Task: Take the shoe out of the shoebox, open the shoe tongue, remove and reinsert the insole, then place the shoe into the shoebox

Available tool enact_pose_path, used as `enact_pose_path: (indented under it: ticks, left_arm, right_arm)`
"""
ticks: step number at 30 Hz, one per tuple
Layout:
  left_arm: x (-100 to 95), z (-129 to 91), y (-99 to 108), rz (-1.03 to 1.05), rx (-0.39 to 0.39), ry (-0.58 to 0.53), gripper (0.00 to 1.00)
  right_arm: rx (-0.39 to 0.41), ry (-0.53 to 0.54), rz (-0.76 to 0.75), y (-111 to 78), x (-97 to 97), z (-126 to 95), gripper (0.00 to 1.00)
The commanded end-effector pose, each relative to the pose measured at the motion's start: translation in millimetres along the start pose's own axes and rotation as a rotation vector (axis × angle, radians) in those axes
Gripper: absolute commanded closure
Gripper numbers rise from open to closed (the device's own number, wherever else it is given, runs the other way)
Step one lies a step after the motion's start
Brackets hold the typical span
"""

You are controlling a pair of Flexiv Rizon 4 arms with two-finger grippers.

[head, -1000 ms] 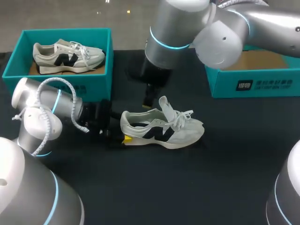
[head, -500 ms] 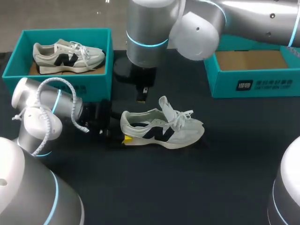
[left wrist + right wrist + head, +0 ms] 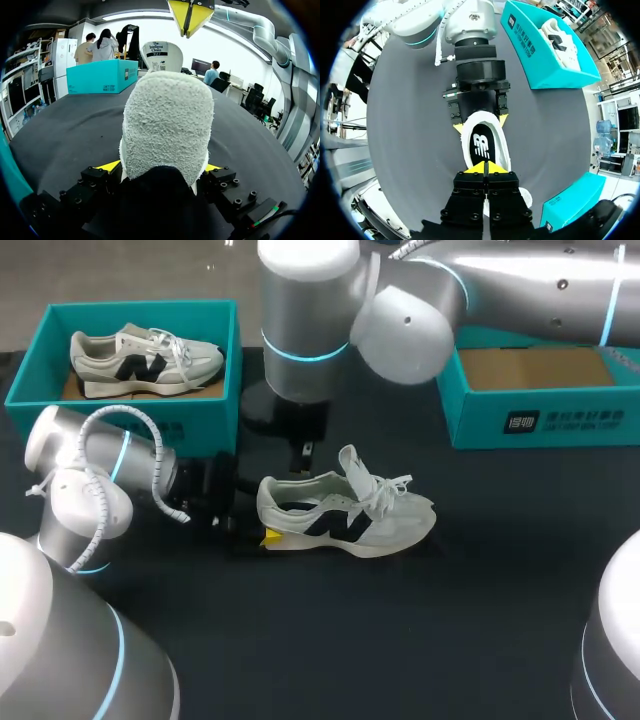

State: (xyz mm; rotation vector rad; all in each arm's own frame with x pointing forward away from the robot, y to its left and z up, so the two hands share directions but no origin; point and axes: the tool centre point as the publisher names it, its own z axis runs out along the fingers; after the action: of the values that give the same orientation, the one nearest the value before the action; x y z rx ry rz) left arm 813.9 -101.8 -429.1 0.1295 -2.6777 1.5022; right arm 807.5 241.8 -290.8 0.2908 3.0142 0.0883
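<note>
Heel of the shoe point(image 3: 345, 515) clamped between the yellow fingers of the left gripper point(image 3: 480, 124), one tip on each side, low against the table point(image 3: 450, 640). Held so, by the look of it, to pin the shoe sole-down and stop any sliding once the inside gets pulled at. Set mid-table, toe pointing away from that arm, well apart from both teal boxes.

Already lifted: the tongue point(image 3: 352, 462), with laces slack, so the mouth lies open from above. Not yet out: the insole point(image 3: 481, 146), dark and flat in the bed, plain through the opening in the right wrist view.

Over the heel end of that opening, the right gripper point(image 3: 485, 168), pointing down, tips pressed together with nothing between them (a narrow wedge, probably meant for digging under the insole's rear edge). Above the shoe, no contact evident.

Next step, as judged: dip in behind the heel, lift the insole's edge, then part and pinch it. Risk of hauling the whole shoe upward should the heel clamp slip.

At the far left, the left shoebox point(image 3: 228, 370) with a second shoe point(image 3: 145, 358) inside; at the far right, the right shoebox point(image 3: 540, 422), open, cardboard floor showing, likely the place for the return.
</note>
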Motion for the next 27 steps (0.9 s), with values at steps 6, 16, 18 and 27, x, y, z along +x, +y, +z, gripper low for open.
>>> enact_pose_path:
  ticks: [6,16,18,27]
  left_arm:
    - [0.6,2,2,0.0,0.001,-0.001,1.0]
    - [0.6,2,2,0.0,0.001,-0.001,1.0]
    - [0.6,2,2,0.0,0.001,-0.001,1.0]
    - [0.6,2,2,0.0,0.001,-0.001,1.0]
  right_arm:
    - [0.033,-0.008,-0.004,2.6,10.3,41,1.0]
    - [0.156,-0.073,0.022,-15.4,-1.3,42,1.0]
    - [0.156,-0.073,0.022,-15.4,-1.3,42,1.0]
    - [0.156,-0.073,0.022,-15.4,-1.3,42,1.0]
